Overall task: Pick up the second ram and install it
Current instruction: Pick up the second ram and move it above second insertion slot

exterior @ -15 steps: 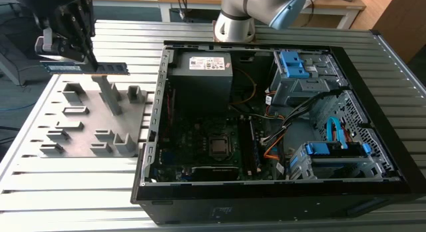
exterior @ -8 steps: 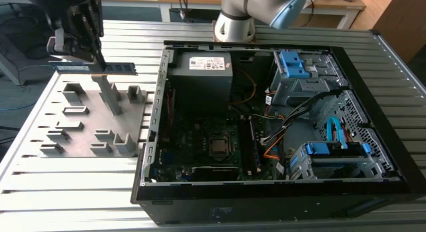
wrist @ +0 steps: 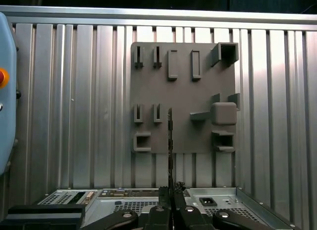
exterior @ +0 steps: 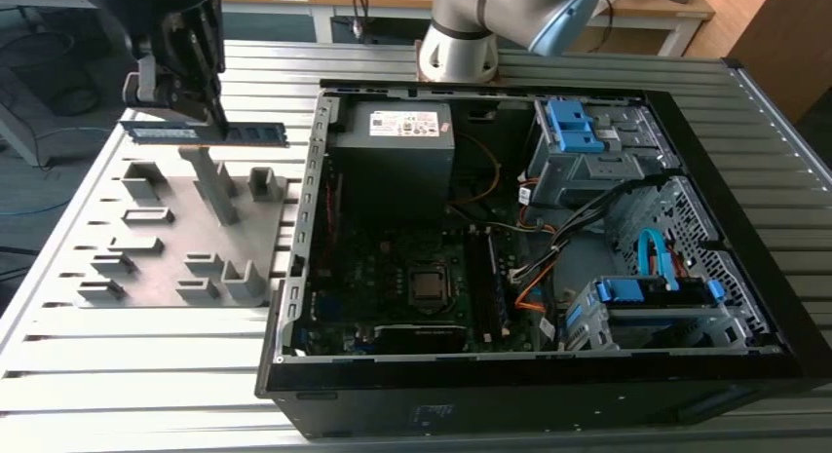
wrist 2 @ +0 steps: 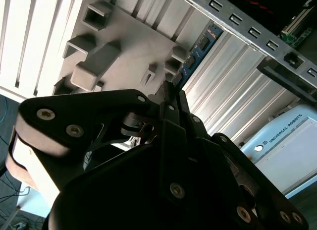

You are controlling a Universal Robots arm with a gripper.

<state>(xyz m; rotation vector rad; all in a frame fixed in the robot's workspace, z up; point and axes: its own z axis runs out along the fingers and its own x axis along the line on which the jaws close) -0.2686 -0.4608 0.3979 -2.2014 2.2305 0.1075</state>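
The second ram (exterior: 260, 132) is a thin dark blue-green stick held level in the air above the far end of the grey fixture plate (exterior: 170, 278), at the exterior view's left. My gripper (exterior: 208, 120) is shut on its middle from above. In the first wrist view the ram (wrist: 170, 141) shows edge-on, rising from between my fingertips (wrist: 170, 198) over the plate (wrist: 183, 136). In the second wrist view the ram (wrist 2: 198, 51) sticks out past my gripper (wrist 2: 168, 93).
An open computer case (exterior: 728, 180) lies on the slatted metal table (exterior: 131, 375) to the exterior view's right of the plate, with the motherboard (exterior: 390, 278) and its memory slots (exterior: 488, 278) exposed. The arm's base (exterior: 455, 49) stands behind the case. Grey blocks (exterior: 214, 185) rise from the plate.
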